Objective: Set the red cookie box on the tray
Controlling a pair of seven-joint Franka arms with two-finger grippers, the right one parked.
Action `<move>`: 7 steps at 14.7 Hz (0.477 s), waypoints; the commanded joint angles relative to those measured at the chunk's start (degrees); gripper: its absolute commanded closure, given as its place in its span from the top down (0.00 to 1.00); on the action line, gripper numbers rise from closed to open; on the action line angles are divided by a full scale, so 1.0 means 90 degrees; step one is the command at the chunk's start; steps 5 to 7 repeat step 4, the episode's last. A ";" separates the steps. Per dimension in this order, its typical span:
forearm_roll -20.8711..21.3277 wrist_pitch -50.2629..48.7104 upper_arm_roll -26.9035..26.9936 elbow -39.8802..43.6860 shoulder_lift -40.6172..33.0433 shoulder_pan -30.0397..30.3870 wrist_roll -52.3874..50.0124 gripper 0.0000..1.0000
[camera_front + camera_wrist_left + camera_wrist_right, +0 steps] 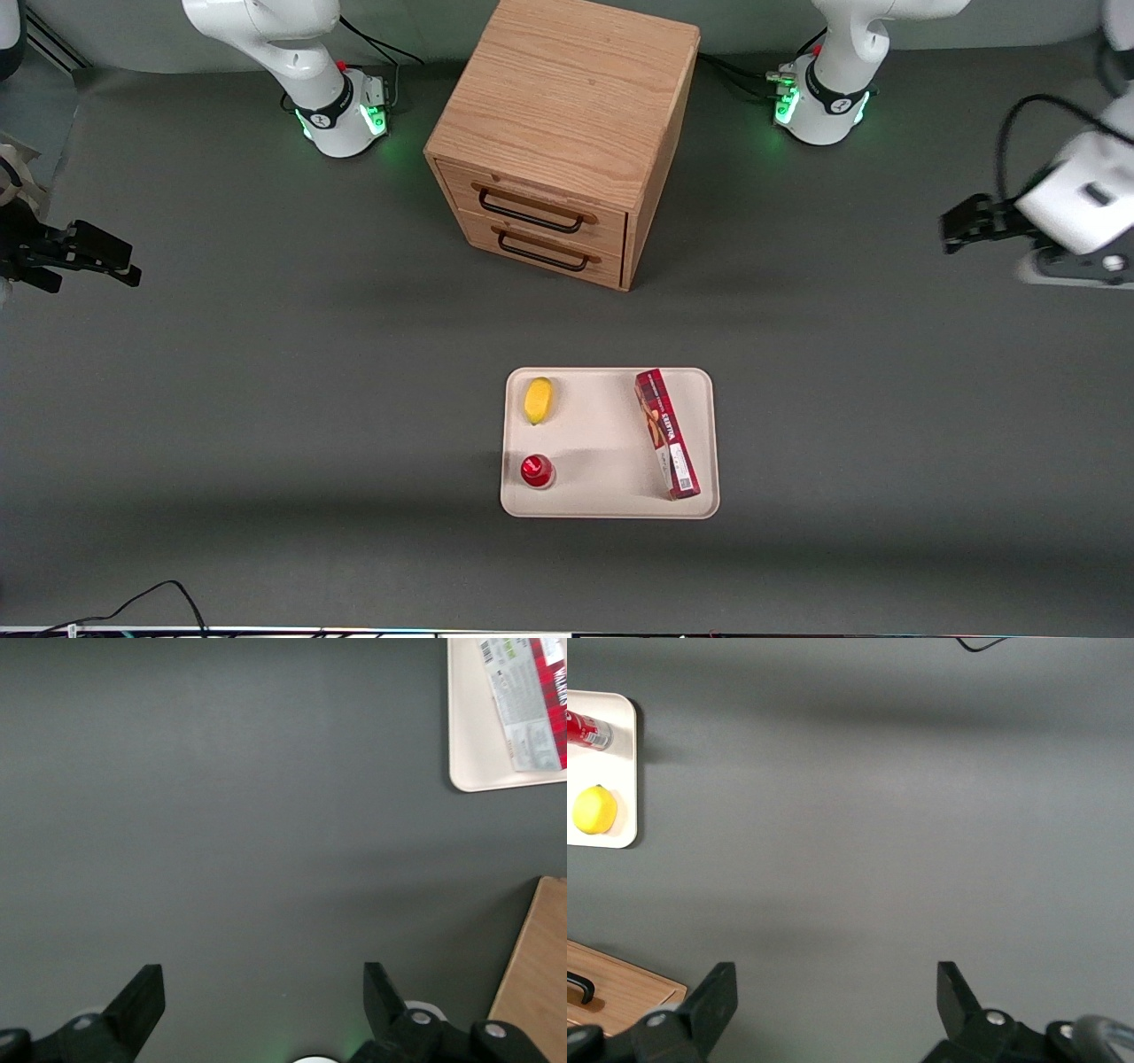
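The red cookie box (667, 433) lies flat on the tray (609, 505), along the tray's short side that faces the working arm's end of the desk. It sits a little askew, one end up near the tray corner closest to the wooden drawer cabinet (563, 133), the other end down near the corner closest to the front camera. Nothing grips it — it rests there on its own.

Sharing the tray are a yellow lemon (538, 400) and a small round red object (536, 470), both along the short side toward the parked arm's end, well apart from the box. The lemon is the one nearer the cabinet; the red object is nearer the front camera.

The tray itself sits mid-desk, toward the front edge, with the cabinet standing farther from the camera, its two drawers closed.

The gripper (961, 223) hangs off at the working arm's end of the desk, well apart from the tray and above bare grey surface. Its fingers (142, 997) are spread wide with nothing between them — released. From the wrist camera, a corner of the tray and one end of the box can be seen, along with an edge of the cabinet.
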 commanded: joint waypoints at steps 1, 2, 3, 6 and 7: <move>-0.0165 0.0010 0.0394 -0.0044 -0.0074 -0.0087 0.0368 1.00; -0.0136 0.0010 0.0404 0.0044 -0.0045 -0.0096 0.0349 1.00; -0.0107 -0.0058 0.0404 0.0093 -0.0044 -0.0087 0.0339 1.00; -0.0087 -0.0204 0.0404 0.0123 -0.0044 -0.0096 0.0358 1.00; -0.0087 -0.0204 0.0404 0.0123 -0.0044 -0.0096 0.0358 1.00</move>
